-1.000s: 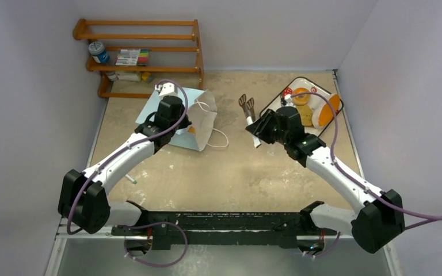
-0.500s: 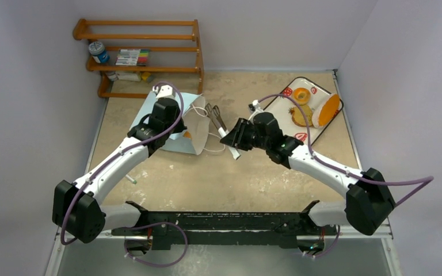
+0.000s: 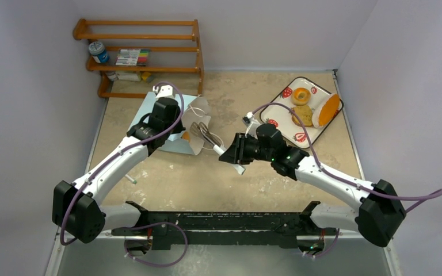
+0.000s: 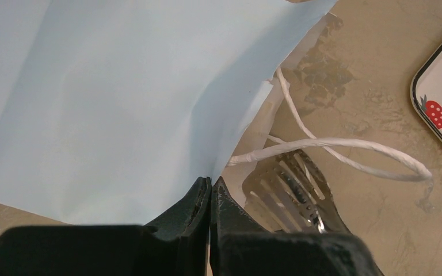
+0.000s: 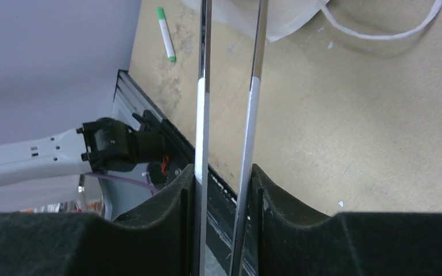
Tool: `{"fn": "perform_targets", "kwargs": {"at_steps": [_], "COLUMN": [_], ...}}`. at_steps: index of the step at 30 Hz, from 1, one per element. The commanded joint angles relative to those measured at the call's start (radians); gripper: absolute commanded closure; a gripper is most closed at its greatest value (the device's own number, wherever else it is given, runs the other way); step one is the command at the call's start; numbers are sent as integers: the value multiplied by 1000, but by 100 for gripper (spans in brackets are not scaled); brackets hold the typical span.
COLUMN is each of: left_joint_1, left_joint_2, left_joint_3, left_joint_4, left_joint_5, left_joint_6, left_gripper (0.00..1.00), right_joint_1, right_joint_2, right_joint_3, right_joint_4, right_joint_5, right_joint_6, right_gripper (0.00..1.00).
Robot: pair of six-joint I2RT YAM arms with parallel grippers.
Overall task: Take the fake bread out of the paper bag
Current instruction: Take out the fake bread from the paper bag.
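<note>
The pale blue paper bag (image 3: 149, 112) lies on its side at the back left, its whitish mouth (image 3: 200, 110) facing right. My left gripper (image 3: 179, 129) is shut on the bag's edge by the mouth (image 4: 210, 185). My right gripper (image 3: 230, 153) is shut on metal tongs (image 3: 207, 138). The tongs' slotted tips (image 4: 290, 190) are at the bag mouth, under a white cord handle (image 4: 334, 144). A small orange piece (image 3: 186, 137) shows at the mouth. A bagel ring (image 3: 301, 95), a tan slice (image 3: 303, 115) and the orange baguette (image 3: 328, 109) lie on the strawberry tray (image 3: 276, 112).
A wooden shelf (image 3: 141, 57) with a jar and markers stands at the back left. A green marker (image 5: 166, 34) lies on the table near the left arm. Walls close in both sides.
My right arm has swung left from the tray, carrying the tongs to the bag mouth. My left gripper has kept its hold on the bag's edge and the mouth has turned slightly.
</note>
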Motion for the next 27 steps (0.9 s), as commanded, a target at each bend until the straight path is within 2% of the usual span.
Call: {"fn": "perform_targets", "kwargs": {"at_steps": [1, 6, 12, 20, 27], "left_joint_1": [1, 2, 1, 2, 2], "left_joint_2": [-35, -51, -84, -103, -92], "left_joint_3": [19, 4, -10, -6, 2], "left_joint_4": [60, 74, 70, 61, 69], "left_joint_5": [7, 34, 45, 73, 102], "left_joint_6": [47, 75, 98, 100, 104], "left_gripper": [100, 100, 100, 100, 100], "right_joint_1": [-2, -24, -125, -178, -182], "right_joint_2": [34, 126, 196, 293, 338], "right_joint_3": [4, -22, -71, -60, -62], "right_joint_4": [28, 123, 240, 338, 362], "right_joint_5": [-115, -243, -403, -517, -546], "right_joint_6": [-47, -14, 47, 118, 187], "right_gripper": [64, 64, 63, 63, 61]}}
